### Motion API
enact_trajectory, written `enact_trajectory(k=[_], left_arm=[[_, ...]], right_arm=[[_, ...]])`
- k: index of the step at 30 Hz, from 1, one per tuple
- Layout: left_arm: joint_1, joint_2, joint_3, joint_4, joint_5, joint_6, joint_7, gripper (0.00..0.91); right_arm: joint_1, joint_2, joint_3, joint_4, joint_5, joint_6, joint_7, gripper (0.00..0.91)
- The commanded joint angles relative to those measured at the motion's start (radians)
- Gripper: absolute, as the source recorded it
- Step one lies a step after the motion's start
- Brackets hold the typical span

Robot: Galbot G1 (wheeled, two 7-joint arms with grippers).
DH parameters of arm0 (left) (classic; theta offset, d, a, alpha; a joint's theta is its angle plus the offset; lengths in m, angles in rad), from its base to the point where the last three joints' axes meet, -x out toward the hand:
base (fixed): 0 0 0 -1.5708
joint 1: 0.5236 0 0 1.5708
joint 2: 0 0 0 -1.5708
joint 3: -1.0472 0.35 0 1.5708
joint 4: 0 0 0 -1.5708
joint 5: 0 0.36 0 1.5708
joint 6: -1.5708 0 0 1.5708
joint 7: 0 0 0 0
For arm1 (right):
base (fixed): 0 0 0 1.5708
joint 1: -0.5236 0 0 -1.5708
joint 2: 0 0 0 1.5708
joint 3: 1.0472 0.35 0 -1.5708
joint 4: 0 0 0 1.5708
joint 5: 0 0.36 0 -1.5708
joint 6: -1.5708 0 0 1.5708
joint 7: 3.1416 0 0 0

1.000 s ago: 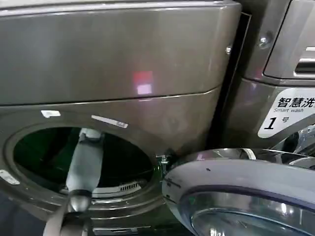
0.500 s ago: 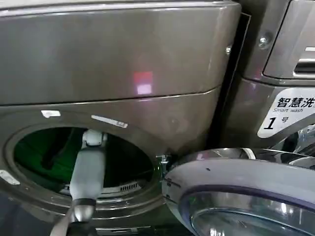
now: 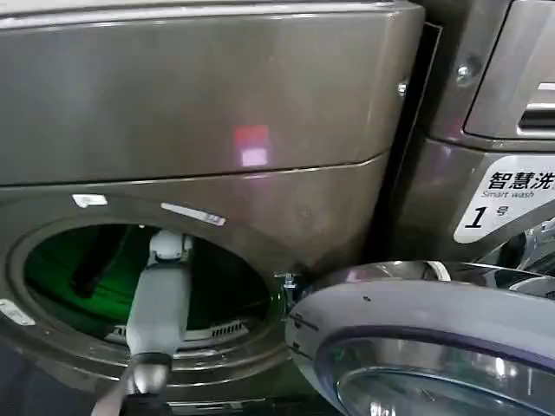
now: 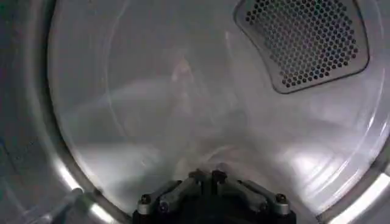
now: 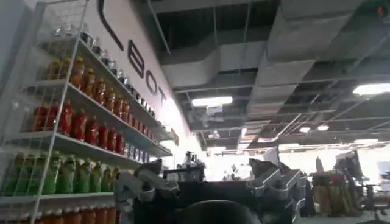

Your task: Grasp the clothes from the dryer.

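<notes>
The dryer [image 3: 217, 104] is a bronze-grey front loader whose round drum mouth [image 3: 61, 277] stands open at the lower left. My left arm [image 3: 159, 303] reaches through that mouth into the drum. In the left wrist view my left gripper [image 4: 207, 176] points at the pale drum back wall [image 4: 152, 109], its two fingertips [image 4: 196, 177] pressed close together, shut. I cannot make out any fabric between them. The clothes are hidden from me. My right gripper [image 5: 207, 176] is away from the machine, facing the room, open with nothing between its fingers.
The grey-rimmed glass door [image 3: 416, 312] hangs open at the lower right, close beside the mouth. A neighbouring machine with a white "1" sticker [image 3: 503, 204] stands to the right. A perforated vent panel [image 4: 304, 42] sits in the drum's back wall. Shelves of bottles [image 5: 79, 128] face the right wrist.
My left arm has shifted a little to the right and slightly back out of the drum mouth. The door has not moved.
</notes>
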Motion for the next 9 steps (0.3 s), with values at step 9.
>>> enact_trajectory(k=[9], left_arm=[[0.009, 0.003, 0.005, -0.026, -0.015, 0.009, -0.007, 0.000]], right_arm=[[0.009, -0.003, 0.011, 0.011, -0.016, -0.028, 0.020, 0.907]])
